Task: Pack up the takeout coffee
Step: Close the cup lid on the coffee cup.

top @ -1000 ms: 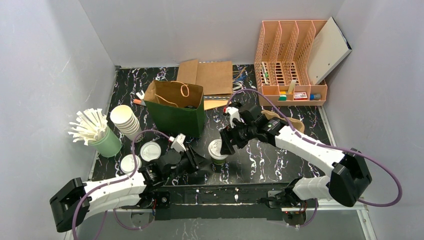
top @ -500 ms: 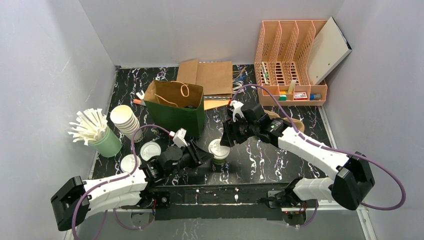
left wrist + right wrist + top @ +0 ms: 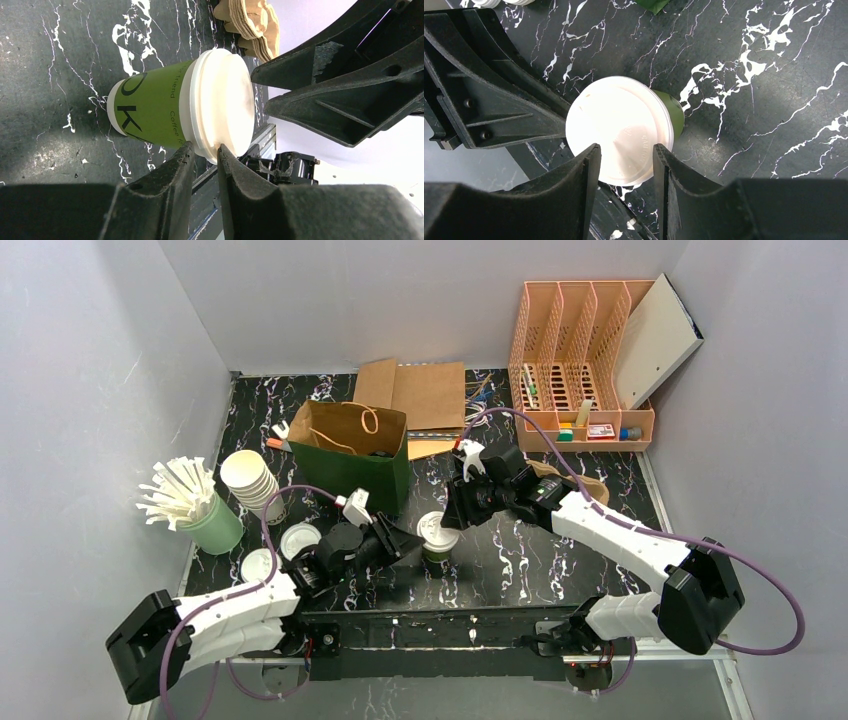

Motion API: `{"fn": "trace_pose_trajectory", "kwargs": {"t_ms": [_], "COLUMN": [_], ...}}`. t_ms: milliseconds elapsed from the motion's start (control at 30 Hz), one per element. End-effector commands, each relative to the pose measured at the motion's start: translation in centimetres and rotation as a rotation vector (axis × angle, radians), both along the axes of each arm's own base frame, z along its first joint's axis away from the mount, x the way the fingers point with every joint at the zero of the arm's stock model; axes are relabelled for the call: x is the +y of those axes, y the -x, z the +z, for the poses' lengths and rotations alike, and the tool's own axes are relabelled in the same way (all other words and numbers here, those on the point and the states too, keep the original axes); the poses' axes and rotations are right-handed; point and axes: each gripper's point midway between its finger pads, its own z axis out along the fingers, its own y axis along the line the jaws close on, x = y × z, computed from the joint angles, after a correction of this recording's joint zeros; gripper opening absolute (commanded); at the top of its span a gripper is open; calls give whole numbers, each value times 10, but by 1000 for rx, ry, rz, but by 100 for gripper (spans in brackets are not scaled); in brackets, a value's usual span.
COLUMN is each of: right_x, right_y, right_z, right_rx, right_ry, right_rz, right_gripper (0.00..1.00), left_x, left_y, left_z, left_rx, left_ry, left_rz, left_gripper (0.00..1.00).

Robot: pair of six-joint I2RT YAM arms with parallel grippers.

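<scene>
The takeout coffee is a green paper cup (image 3: 436,552) with a white lid (image 3: 437,531), standing upright on the black marble table in front of the open green paper bag (image 3: 352,455). My left gripper (image 3: 408,540) reaches it from the left. In the left wrist view its narrow jaws (image 3: 205,148) pinch the lid's rim (image 3: 222,100) above the green cup wall (image 3: 150,112). My right gripper (image 3: 452,518) hangs just above the cup. Seen from the right wrist, it (image 3: 626,150) is open, straddling the near edge of the lid (image 3: 616,125) without gripping it.
A stack of paper cups (image 3: 252,483), a green holder of straws (image 3: 190,502) and loose lids (image 3: 300,540) stand at the left. Brown cardboard sleeves (image 3: 580,485) lie right of the cup. An orange file organiser (image 3: 580,370) and a flat brown bag (image 3: 420,395) sit at the back.
My left gripper moved right up to the cup and narrowed onto the lid's rim. My right gripper's jaws closed partway while shifting a little over the lid. The cup shifted slightly toward the back.
</scene>
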Motion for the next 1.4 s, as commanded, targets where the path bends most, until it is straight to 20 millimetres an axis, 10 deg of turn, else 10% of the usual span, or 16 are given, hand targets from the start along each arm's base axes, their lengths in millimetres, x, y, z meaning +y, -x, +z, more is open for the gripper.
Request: {"fn": "trace_pose_trajectory", "kwargs": {"t_ms": [0,1367], "right_x": [1,-7], "right_y": [9,9], "right_z": [-4,-22], "right_rx": [33,65], "right_ry": [-1,65], "right_rz": [23,-3], "right_gripper": [50,51], "left_x": [1,36], "left_y": [-7,21], "left_z": [-5,-94], "left_rx": [-4,215], "left_ry": [-38,-272], "left_rz": [2,10], "left_gripper": [22,14]}}
